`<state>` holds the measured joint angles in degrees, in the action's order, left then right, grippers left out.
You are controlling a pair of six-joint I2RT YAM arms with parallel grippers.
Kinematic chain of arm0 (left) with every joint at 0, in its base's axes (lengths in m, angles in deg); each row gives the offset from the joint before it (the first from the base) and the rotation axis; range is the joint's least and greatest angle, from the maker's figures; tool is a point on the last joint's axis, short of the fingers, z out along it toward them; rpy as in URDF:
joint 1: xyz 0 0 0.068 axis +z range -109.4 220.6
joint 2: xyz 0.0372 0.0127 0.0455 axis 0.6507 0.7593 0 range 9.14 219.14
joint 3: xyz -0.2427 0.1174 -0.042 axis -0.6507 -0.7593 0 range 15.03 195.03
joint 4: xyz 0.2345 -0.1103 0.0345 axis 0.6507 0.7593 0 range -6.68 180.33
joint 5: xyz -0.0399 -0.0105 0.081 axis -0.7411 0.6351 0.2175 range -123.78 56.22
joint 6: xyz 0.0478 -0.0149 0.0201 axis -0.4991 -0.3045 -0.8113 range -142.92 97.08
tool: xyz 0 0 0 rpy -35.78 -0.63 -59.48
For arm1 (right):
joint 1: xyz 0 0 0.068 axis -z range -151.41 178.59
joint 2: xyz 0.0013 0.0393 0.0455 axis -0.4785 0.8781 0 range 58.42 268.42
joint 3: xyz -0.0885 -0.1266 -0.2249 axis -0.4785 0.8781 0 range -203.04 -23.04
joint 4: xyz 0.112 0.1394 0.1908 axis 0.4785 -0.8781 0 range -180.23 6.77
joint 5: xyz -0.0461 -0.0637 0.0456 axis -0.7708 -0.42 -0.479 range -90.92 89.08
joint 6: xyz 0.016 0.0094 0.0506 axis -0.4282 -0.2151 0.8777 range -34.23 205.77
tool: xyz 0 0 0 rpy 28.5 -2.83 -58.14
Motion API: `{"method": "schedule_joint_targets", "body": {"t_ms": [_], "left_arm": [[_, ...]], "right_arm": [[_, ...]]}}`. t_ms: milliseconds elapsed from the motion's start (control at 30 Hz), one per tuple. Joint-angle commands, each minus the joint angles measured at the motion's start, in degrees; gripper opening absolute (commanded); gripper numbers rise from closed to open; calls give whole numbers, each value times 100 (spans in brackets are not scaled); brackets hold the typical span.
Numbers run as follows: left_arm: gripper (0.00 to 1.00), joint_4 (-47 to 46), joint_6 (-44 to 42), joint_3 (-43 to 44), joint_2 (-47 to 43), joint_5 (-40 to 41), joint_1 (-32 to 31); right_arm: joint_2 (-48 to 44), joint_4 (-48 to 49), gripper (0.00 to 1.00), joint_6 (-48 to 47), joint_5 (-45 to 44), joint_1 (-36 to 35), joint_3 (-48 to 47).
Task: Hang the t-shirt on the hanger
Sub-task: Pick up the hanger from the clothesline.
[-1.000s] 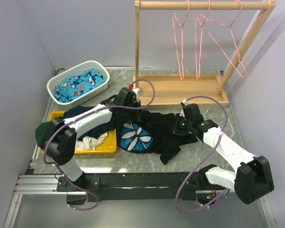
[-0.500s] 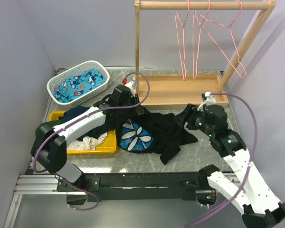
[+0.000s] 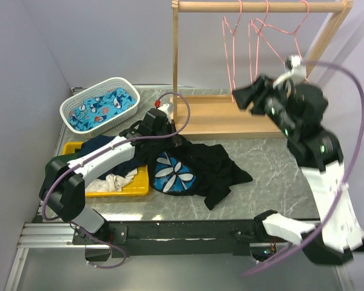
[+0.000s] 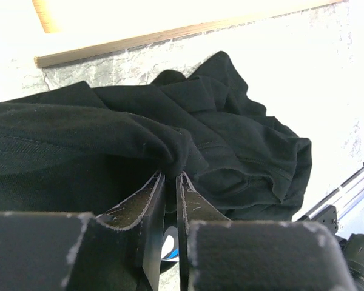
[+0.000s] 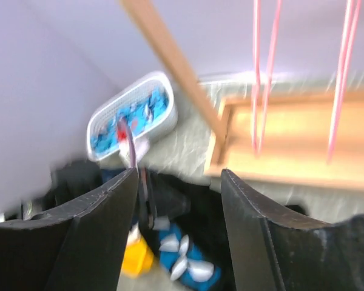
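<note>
The t-shirt (image 3: pixel 194 170) lies crumpled on the desk (image 3: pixel 273 182) just in front of the wooden rack (image 3: pixel 175 54). It is soft black cloth in loose folds, with its round blue-and-white leaf print facing up. Its back edge nearly meets the rack's flat base, and its left side touches the yellow tray (image 3: pixel 118 189) heaped with other garments. To its right and front we see bare grey marbled desk running to the near rail. The left tool (image 3: pixel 173 138) sits low at the shirt's back-left edge. From above we cannot see its tips, but in its own wrist view the left tool (image 4: pixel 171 177) is nearly pressed together, pinching a bunched ridge of the t-shirt (image 4: pixel 230 139). The right tool (image 3: pixel 241 97) hangs high over the rack's base, just beside the thin pink wire hangers (image 3: pixel 230 66) on the top rail. In its blurred wrist view the right tool (image 5: pixel 179 174) is spread wide with nothing between the fingers. That view also frames the white lattice basket (image 5: pixel 124 103) of patterned blue cloth.
</note>
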<state>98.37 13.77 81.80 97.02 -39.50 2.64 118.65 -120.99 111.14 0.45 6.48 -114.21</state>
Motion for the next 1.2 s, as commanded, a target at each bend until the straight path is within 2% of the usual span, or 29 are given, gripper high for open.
{"method": "schedule_joint_targets", "body": {"t_ms": [0,100,233,367,600,900,1133,1167], "left_arm": [[15,24,-3,144,-122,114,-2],[15,112,-48,293,-86,132,-1],[15,209,-109,469,-78,159,-10],[15,253,-162,505,-156,203,-1],[16,209,-171,347,-280,246,-1],[16,218,-162,197,-491,325,-1],[17,270,-197,162,-631,387,-10],[16,279,-206,162,-640,387,-2]], "right_arm": [[1470,-627,62,-655,-566,-13,-1734],[2095,-531,60,-840,-1181,-13,-2377],[2827,-505,57,-1051,-1516,-21,-3054],[3170,-382,55,-1139,-2130,-4,-3126],[3302,-13,55,-1411,-2290,-13,-2792],[3628,207,37,-1728,-2255,-4,-2879],[3962,40,33,-1904,-2272,31,-3372],[3996,49,28,-1930,-2255,49,-3380]]}}
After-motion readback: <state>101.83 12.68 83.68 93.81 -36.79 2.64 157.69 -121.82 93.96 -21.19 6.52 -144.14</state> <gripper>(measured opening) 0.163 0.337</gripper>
